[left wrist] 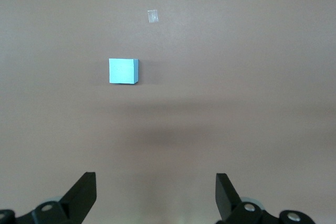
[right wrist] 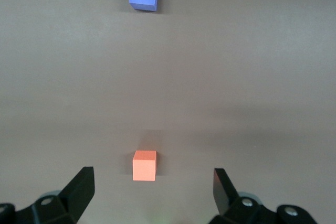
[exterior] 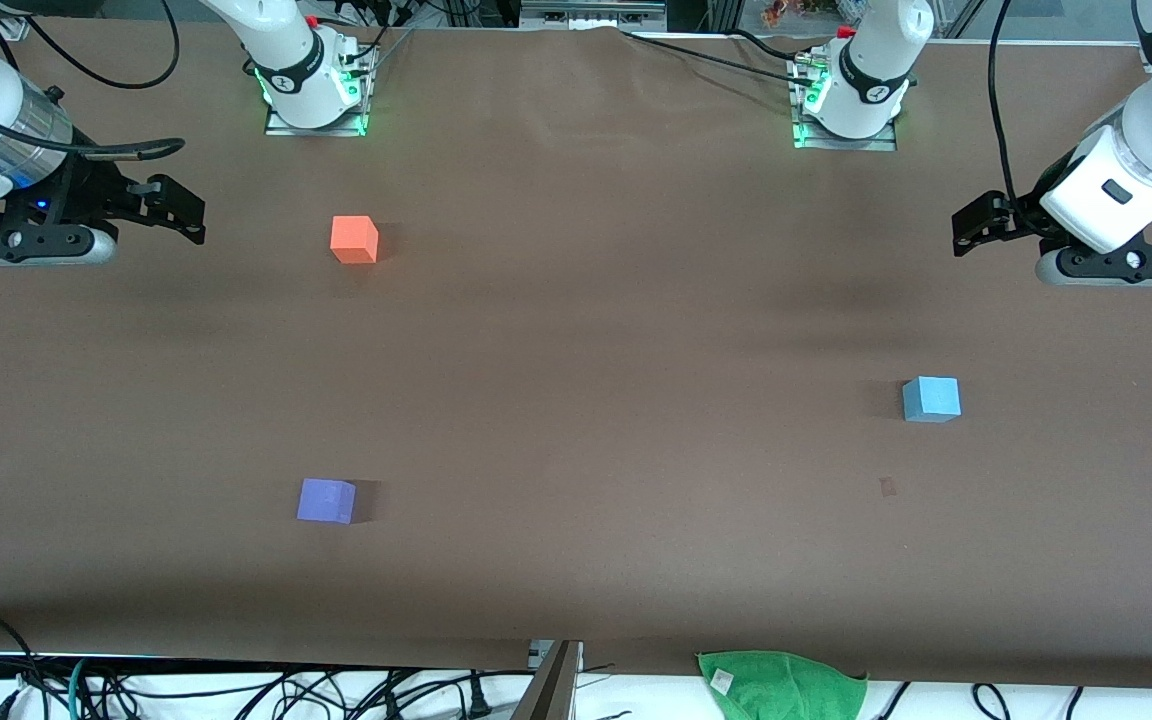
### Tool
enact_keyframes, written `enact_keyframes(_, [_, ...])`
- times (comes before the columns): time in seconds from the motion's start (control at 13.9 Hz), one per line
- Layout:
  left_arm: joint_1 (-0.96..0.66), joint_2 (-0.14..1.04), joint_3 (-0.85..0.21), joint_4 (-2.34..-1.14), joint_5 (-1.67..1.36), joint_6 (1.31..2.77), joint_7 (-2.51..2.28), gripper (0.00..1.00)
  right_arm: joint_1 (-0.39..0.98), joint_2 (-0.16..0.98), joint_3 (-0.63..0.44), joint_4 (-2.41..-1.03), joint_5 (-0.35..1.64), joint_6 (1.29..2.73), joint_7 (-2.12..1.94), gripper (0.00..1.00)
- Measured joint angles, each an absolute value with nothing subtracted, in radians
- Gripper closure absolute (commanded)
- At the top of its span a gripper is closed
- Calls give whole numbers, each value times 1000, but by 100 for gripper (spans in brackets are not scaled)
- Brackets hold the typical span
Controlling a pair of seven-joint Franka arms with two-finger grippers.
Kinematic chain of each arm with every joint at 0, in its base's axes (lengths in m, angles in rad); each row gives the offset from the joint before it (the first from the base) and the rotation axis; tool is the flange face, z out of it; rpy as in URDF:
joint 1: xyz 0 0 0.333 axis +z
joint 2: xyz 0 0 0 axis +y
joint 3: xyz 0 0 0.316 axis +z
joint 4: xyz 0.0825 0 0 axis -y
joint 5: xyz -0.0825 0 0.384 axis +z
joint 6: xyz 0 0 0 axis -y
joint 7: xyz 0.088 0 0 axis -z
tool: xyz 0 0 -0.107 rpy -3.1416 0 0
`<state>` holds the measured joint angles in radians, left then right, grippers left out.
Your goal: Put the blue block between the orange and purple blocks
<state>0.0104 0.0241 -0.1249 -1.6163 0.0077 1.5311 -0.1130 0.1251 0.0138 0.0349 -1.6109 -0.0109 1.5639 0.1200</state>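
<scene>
Because the blue block (exterior: 931, 399) lies well apart from the orange block (exterior: 354, 239) and purple block (exterior: 326, 500), it could be dropped or misplaced during the long carry, both the left end effector (exterior: 976, 227) and the right end effector (exterior: 176, 210) being held open and empty above the bench (exterior: 576, 330).

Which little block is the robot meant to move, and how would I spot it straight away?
Start at the brown table and look toward the left arm's end, where the left gripper hangs open. The blue block sits alone there, nearer the front camera than that gripper. It is pale sky blue, while the orange block and the purple block lie at the right arm's end.
</scene>
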Motion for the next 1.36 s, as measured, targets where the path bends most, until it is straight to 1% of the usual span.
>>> enact_keyframes(1.08, [10,40,-125,-1616,8,1528,-113,0,125,14,35,-1611,-11,1565,120,0])
enact_keyframes(1.36, [13,61,-119,-1612,8,1467,-112,0,125,14,35,-1611,-11,1565,120,0])
